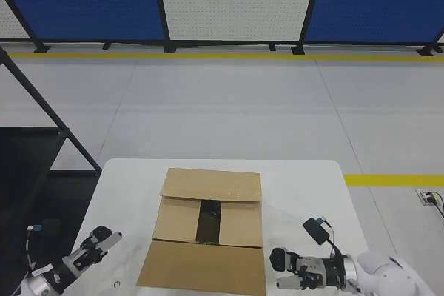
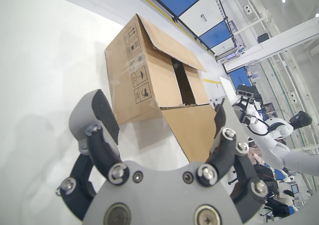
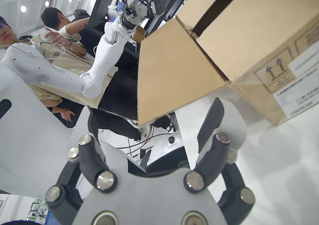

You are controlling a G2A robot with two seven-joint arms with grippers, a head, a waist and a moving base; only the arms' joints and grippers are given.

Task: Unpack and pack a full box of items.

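Note:
A brown cardboard box [image 1: 207,214] stands in the middle of the white table [image 1: 126,185]. Its near flap [image 1: 203,268] lies folded outward, the far flap [image 1: 211,185] leans up, and a dark gap [image 1: 209,220] runs between the two inner flaps. My left gripper [image 1: 105,237] sits open by the table's near left corner, apart from the box [image 2: 139,71], with nothing between its fingers [image 2: 104,111]. My right gripper [image 1: 281,271] stands open just right of the near flap. That flap's corner [image 3: 149,116] shows close in front of the right gripper's two fingers; whether they touch I cannot tell.
A black metal rack [image 1: 22,148] stands left of the table. A small metal ring [image 1: 116,284] lies on the table near the left gripper. Bare table surface runs along both sides of the box and behind it. Yellow floor lines lie beyond the table.

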